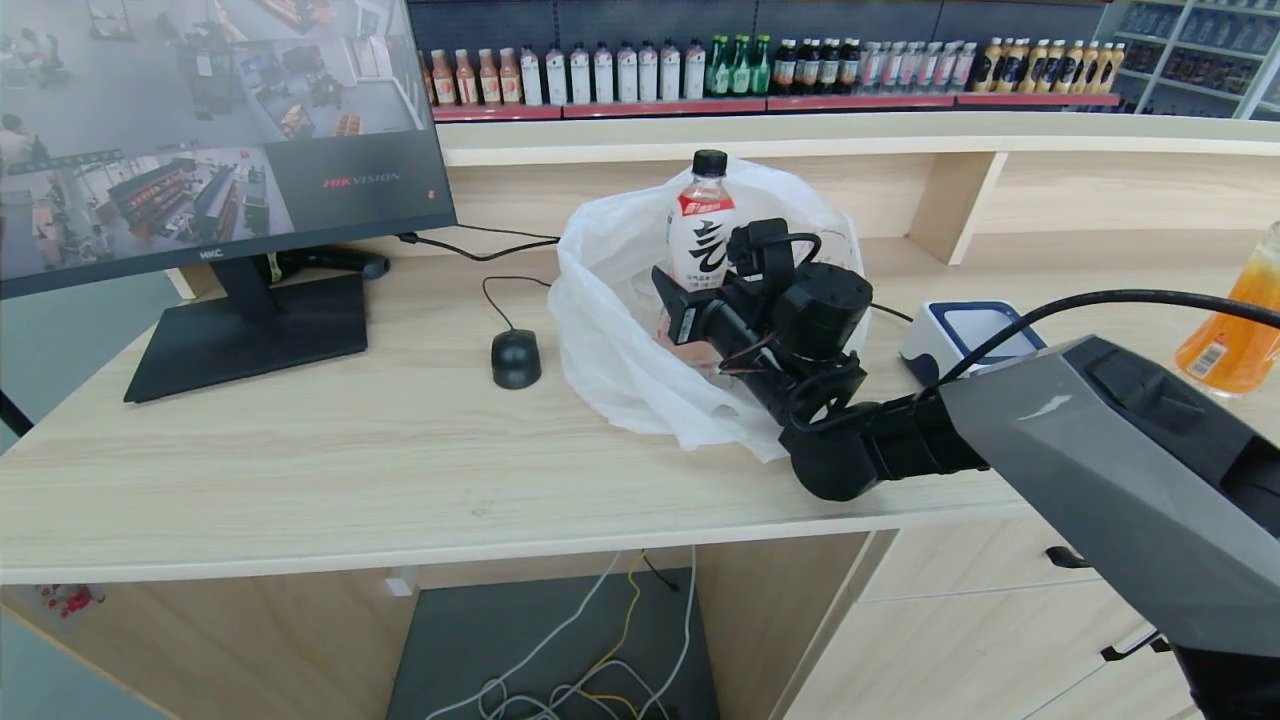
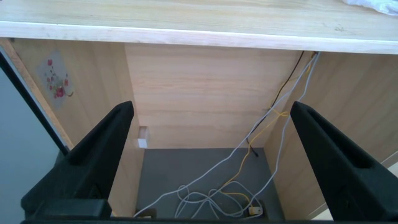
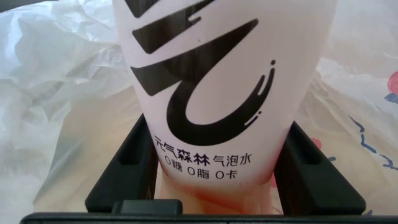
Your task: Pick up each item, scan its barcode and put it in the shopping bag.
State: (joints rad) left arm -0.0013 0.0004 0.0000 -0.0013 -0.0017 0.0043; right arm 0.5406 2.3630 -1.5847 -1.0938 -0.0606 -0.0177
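A white-labelled drink bottle (image 1: 700, 225) with a black cap stands upright inside the white plastic shopping bag (image 1: 610, 330) at the middle of the counter. My right gripper (image 1: 688, 332) reaches into the bag and is shut on the bottle's lower body. In the right wrist view the bottle (image 3: 211, 93) sits between the two black fingers (image 3: 134, 165), pinkish liquid showing at its base, with the bag (image 3: 56, 81) all around. My left gripper (image 2: 211, 109) hangs open and holds nothing, in front of the counter's edge, facing the space under the desk.
A barcode scanner (image 1: 965, 340) sits just right of the bag, and an orange drink bottle (image 1: 1235, 330) stands at the far right. A mouse (image 1: 515, 357) and a monitor (image 1: 200, 130) occupy the left. Loose cables (image 2: 249, 180) hang under the desk.
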